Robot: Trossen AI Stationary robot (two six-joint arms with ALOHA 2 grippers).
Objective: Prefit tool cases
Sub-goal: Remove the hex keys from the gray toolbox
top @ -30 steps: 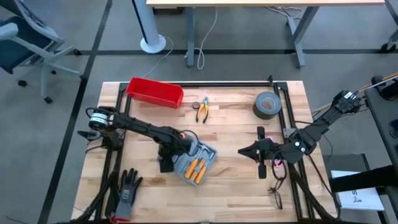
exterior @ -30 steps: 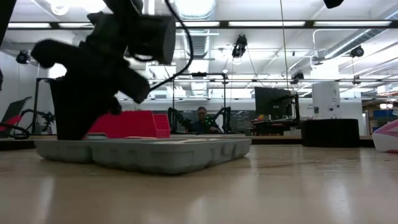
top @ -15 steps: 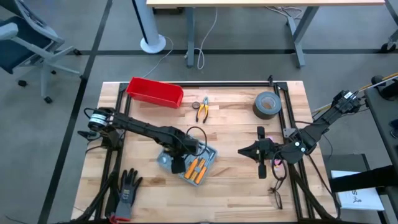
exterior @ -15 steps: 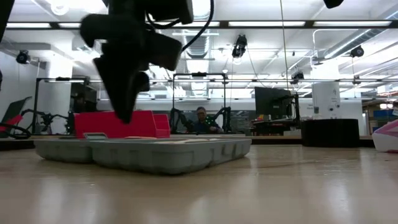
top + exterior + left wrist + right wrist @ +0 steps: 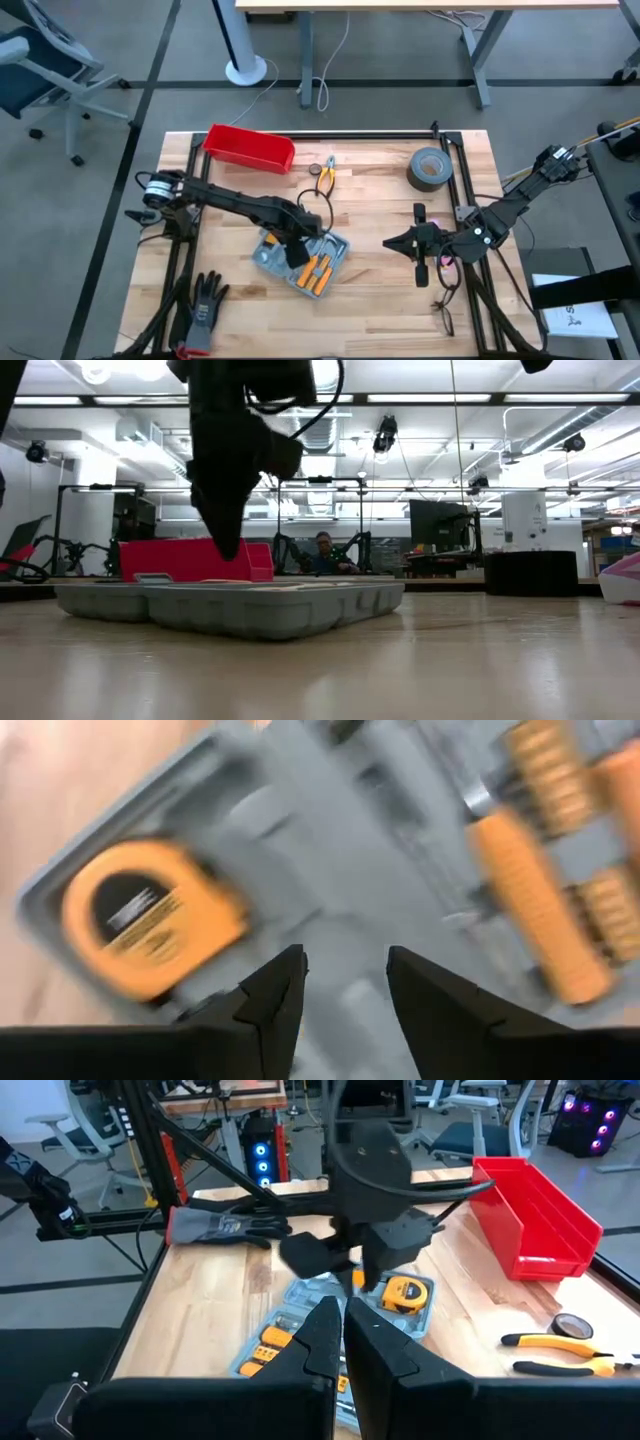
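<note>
Left gripper [image 5: 296,251] shifted over open tool case [image 5: 300,259]; jaws parted, empty, just above tray.

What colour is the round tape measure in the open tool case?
Yellow-orange with a black centre label; the left wrist view shows it best.

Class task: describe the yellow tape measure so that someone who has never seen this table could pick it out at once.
Start at the open grey tool case in the middle of the wooden table. The tape measure sits in the case's end nearer the red bin. It is round and yellow, unlike the long orange-handled tools beside it.
</note>
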